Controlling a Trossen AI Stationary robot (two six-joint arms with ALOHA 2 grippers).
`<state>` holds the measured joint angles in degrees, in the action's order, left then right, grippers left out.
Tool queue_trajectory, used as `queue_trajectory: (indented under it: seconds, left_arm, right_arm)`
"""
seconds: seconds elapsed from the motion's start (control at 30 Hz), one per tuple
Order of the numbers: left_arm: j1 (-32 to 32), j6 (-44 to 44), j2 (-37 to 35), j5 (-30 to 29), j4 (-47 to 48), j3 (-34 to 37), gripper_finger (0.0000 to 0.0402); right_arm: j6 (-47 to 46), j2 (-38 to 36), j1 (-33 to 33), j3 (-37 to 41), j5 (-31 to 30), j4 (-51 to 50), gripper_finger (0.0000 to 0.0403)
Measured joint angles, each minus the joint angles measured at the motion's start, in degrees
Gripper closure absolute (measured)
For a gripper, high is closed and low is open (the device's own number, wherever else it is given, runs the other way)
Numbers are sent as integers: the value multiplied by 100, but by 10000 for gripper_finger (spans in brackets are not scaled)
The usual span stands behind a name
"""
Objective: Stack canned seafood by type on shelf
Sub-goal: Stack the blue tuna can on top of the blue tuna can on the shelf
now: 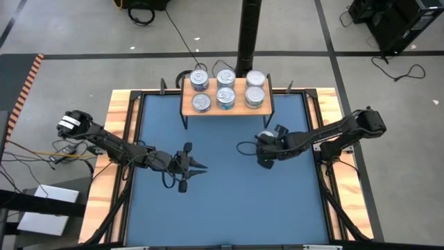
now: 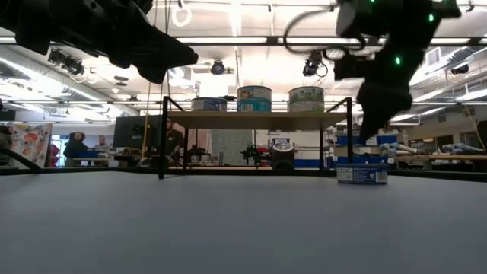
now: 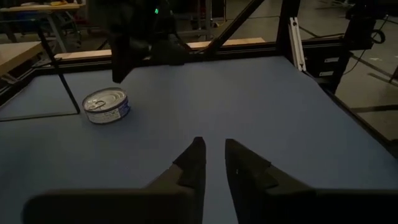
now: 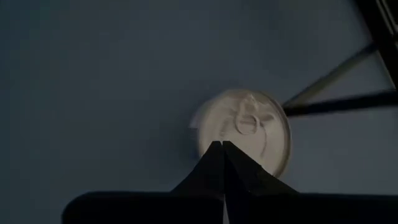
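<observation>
Still out on the blue surface (image 1: 229,201) sits one lone tin (image 3: 106,106) — flat, silver-topped, with a blue side label — lying upright just in front of the shelf's right legs. It is the only one I can see off the shelf (image 1: 227,111); the rest (image 1: 226,89) are already up on the light-wood board, standing in three columns with some looking stacked two high, which fits sorting by type. From table height three of them show in a row along the shelf's top, and their labels differ.

Directly over the loose tin hangs the right hand (image 4: 222,148). Its fingers are pinched tight together, tip against tip, with nothing between them, and the pull-tab lid shows just past their points. Clenched like that it cannot take the tin; my guess is it would have to spread wide and drop around the rim before lifting it to a matching column.

Farther off, well apart from the tin, the left hand (image 3: 212,163) hovers above bare mat near the surface's middle. Its fingers stand slightly parted with a narrow gap, gripping nothing — it looks to be waiting clear so the other arm has room by the shelf.
</observation>
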<state>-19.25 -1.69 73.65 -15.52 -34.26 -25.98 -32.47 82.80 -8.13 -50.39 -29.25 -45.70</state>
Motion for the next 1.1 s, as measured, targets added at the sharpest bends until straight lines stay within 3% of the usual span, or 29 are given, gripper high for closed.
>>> queue_trajectory:
  seconds: [0.27,0.53,0.9,1.1]
  left_arm:
    - [0,2,0,61,57,0,374]
    - [0,12,0,84,199,0,397]
    - [0,4,0,84,240,0,398]
    - [0,0,0,134,251,0,398]
  right_arm:
    - [-242,46,305,696,-264,220,402]
    - [-50,26,458,1147,209,1055,402]
    - [296,61,34,847,1611,1949,403]
    - [299,59,-331,240,1060,1346,402]
